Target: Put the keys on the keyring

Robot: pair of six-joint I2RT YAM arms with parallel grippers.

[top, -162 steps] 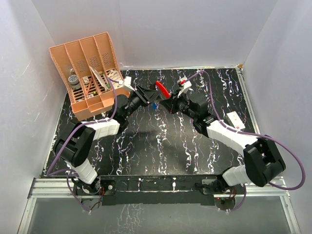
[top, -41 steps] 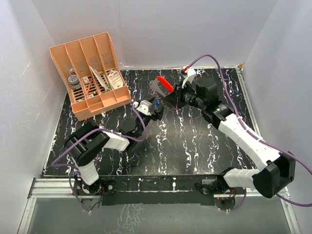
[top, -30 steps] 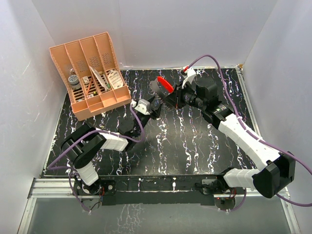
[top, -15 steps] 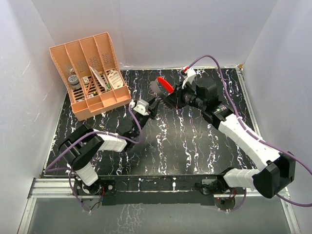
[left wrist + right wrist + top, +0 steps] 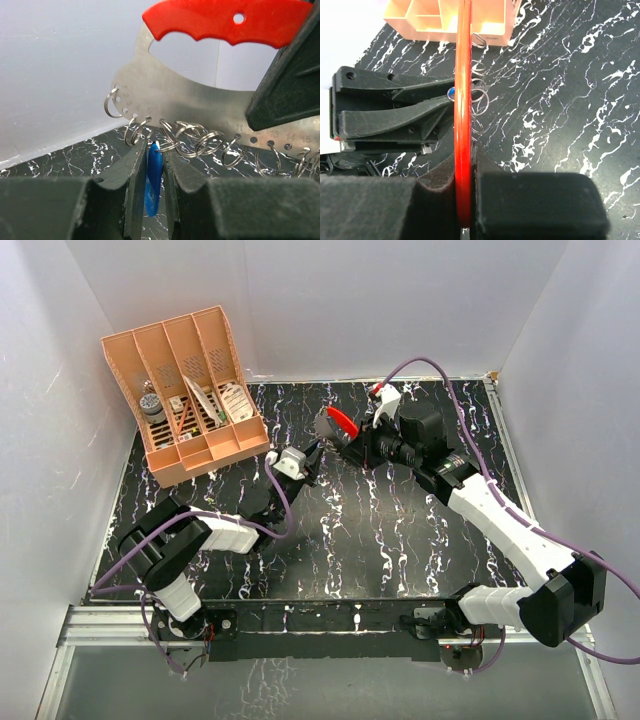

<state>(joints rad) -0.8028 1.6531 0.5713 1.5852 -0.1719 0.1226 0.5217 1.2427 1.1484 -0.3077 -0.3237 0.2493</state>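
1. Left hand (image 5: 154, 150) reaches over the black desk (image 5: 350, 530), fingers closed on the blue-headed key (image 5: 153, 182).
2. The key's top meets small wire rings (image 5: 210, 142) hanging from the keyring (image 5: 185, 95), raised above the desk.
3. Right hand (image 5: 466, 155) is clamped on the keyring's red edge.
4. An orange organiser (image 5: 185, 390) stands far left.

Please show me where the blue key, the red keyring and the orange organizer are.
blue key (image 5: 154, 185): left wrist view, on its blue plastic head.
red keyring (image 5: 200, 20): left wrist view, on its red curved side.
orange organizer (image 5: 200, 462): top view, on its front wall.
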